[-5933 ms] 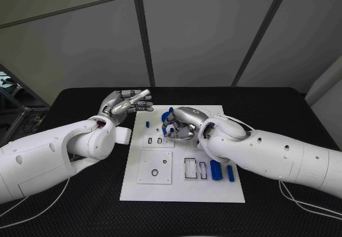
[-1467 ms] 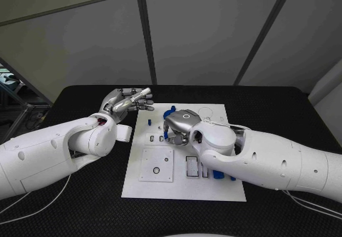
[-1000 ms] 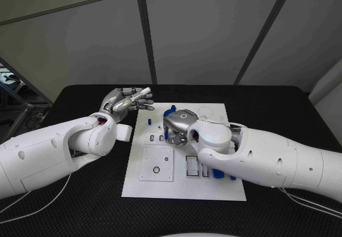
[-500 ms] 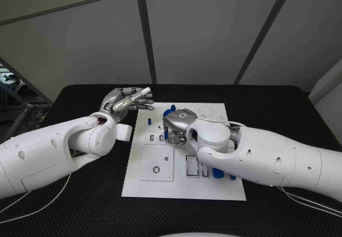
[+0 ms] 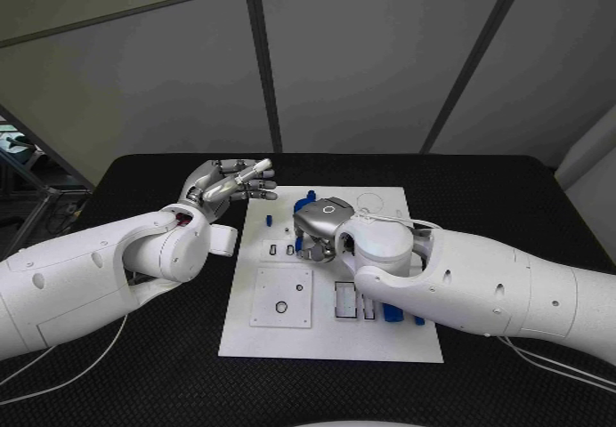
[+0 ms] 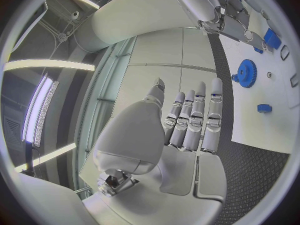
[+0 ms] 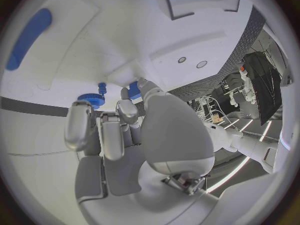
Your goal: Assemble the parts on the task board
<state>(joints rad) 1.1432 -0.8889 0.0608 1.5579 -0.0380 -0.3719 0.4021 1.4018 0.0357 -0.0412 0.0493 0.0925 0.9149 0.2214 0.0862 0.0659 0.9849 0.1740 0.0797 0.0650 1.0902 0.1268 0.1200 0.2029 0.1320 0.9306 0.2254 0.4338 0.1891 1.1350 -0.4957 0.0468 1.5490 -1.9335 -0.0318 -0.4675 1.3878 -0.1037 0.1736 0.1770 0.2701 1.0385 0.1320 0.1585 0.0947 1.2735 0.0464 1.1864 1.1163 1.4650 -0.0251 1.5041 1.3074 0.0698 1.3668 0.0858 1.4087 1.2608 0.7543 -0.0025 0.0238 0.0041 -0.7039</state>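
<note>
Two white arms reach over the black bench (image 5: 154,178), with the white task board (image 5: 328,342) lying in the middle between them. The left hand (image 5: 231,185) is raised above the bench just beside the board's far left corner, palm turned sideways; its fingers (image 6: 200,120) lie straight and side by side, and they hold nothing. The right hand (image 5: 321,229) is down over the far middle of the board, its back toward the head camera. In the right wrist view its fingers (image 7: 94,127) curl in toward a blue gear (image 7: 94,100) and a small blue part (image 7: 133,91) close under the fingertips; whether they are clamped on either piece I cannot tell.

Several blue parts stay on the board. The gear (image 6: 247,73) sits flat near the far end, and a small blue peg (image 5: 267,219) stands near the board's left edge, close to the left hand. A long blue bar (image 7: 28,37) lies flat by itself on the white surface, well apart from the gear. Blue pieces (image 5: 392,310) also show at the near right of the board, partly covered by the right forearm. A square white plate (image 5: 280,301) with a black ring and a small hole is set in the board's near left part, and rectangular slots (image 5: 344,300) outlined in black lie just beside it
</note>
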